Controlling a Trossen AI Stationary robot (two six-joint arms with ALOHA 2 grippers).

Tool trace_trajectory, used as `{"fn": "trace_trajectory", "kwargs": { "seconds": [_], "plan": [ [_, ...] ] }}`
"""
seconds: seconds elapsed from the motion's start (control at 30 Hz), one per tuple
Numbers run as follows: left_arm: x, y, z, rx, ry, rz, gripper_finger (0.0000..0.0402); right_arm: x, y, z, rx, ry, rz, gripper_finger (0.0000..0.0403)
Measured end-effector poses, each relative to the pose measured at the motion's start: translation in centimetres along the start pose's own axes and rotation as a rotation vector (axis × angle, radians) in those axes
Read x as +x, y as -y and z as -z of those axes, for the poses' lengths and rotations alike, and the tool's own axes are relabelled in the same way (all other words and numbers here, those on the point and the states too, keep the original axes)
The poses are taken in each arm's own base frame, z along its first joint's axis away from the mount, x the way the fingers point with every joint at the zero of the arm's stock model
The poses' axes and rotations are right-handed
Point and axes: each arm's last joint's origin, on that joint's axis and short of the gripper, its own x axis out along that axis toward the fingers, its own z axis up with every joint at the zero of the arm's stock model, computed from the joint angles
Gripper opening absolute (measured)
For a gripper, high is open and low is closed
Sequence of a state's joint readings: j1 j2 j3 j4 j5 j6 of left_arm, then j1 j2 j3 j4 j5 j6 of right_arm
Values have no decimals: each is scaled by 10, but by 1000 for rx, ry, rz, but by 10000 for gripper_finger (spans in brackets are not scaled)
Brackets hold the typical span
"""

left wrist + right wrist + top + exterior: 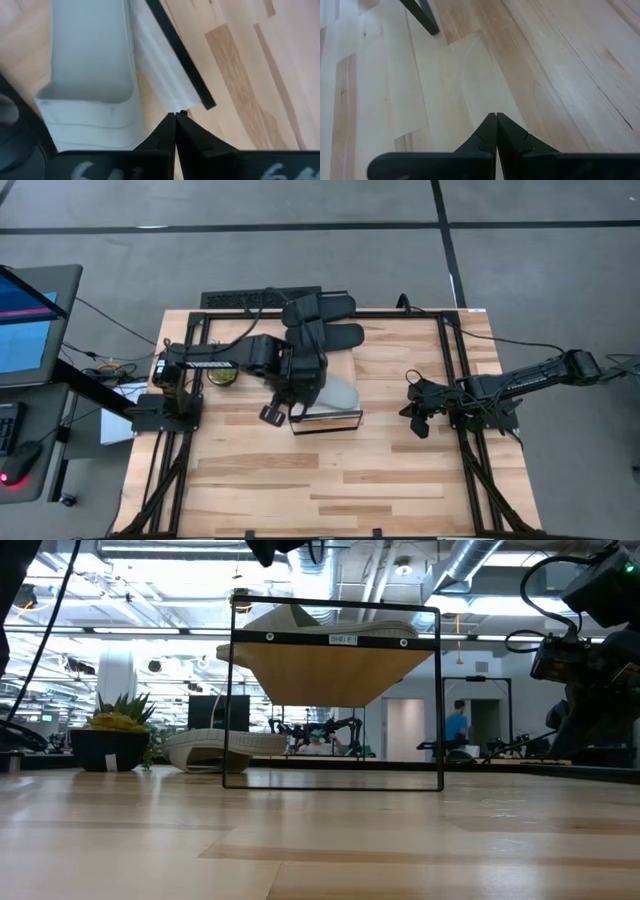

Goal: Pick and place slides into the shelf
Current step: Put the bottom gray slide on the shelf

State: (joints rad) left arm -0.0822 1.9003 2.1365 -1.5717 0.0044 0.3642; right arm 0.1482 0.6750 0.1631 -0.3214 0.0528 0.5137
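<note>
Two black slides (325, 320) are seen at the table's far edge, while a pale one (338, 392) lies on the shelf (326, 420) at the middle. Directly over it, the left gripper (175, 114) is held clenched and empty. Well apart, the right gripper (496, 115) is parked, also clenched. A placement is judged finished; next, opened fingers and a reach toward the other pale slide are called for.
</note>
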Motion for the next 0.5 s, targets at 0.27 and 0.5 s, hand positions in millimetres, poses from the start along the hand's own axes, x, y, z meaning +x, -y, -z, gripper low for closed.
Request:
{"fn": "trace_trajectory", "kwargs": {
  "seconds": [0.27,0.5],
  "plan": [
    [30,8,-9,44,-102,8,0,0,0,0,-2,2,4,0],
    [39,-4,-11,59,-116,-58,0,0,0,0,1,7,4,0]
  ]
}}
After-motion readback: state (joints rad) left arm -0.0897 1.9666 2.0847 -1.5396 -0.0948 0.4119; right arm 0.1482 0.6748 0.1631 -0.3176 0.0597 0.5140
